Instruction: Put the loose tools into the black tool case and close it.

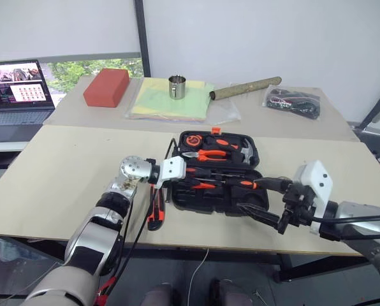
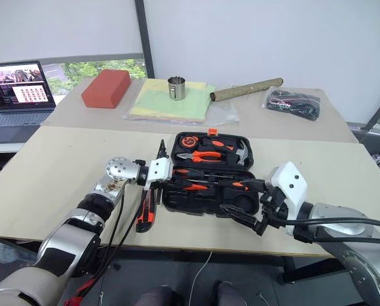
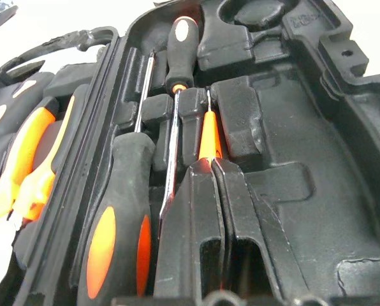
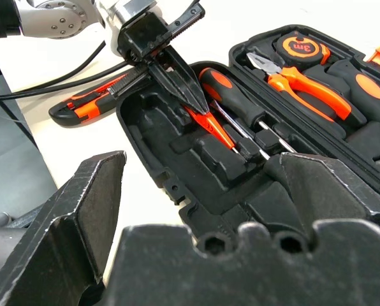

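My left gripper [image 4: 189, 95] is clenched on the small orange tool [image 3: 209, 137] over its slot in the case [image 1: 257, 156]; I'd seat it flat before releasing. My right gripper [image 1: 261, 213] waits, fingers spread.

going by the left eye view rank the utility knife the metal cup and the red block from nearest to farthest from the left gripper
1. utility knife: on the table just beside the left gripper, left of the black tool case.
2. metal cup: far table, straight back.
3. red block: far table, back left.
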Motion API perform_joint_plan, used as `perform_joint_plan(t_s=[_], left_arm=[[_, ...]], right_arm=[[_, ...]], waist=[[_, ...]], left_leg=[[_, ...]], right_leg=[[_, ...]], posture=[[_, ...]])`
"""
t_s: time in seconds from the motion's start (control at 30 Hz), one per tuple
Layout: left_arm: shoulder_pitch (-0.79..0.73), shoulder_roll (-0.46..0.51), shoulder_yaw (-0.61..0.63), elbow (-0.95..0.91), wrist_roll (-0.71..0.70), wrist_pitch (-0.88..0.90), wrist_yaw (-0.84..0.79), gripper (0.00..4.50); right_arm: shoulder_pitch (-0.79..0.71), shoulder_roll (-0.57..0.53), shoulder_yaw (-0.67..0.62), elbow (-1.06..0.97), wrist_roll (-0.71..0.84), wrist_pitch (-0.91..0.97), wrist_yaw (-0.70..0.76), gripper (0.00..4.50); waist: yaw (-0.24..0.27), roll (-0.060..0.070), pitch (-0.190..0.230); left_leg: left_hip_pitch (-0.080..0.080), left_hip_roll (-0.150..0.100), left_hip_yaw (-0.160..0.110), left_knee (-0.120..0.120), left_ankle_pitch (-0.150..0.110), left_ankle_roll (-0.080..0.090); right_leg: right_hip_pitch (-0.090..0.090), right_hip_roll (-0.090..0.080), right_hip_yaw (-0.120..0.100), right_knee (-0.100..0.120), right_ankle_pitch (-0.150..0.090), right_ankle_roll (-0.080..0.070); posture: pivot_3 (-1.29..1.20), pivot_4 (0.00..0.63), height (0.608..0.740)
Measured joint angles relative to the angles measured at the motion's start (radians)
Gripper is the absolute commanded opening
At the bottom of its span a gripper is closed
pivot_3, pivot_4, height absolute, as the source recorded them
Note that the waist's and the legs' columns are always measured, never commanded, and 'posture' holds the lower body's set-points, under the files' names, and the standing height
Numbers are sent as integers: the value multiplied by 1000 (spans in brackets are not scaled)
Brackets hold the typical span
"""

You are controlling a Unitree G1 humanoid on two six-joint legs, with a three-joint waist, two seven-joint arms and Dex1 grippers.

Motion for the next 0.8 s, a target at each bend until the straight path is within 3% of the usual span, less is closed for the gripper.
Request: perform_joint_plan(t_s=[0.8], left_arm=[[-17,-15,0,33,5,94,8,75]], right_arm=[[-24,-12,5,3,22,0,1,4500]], waist=[[0,0,-5]], left_leg=[[5,0,-1,0,-1,1]], right_leg=[[6,-3,0,-1,1,1]], posture=[[0,150,740]])
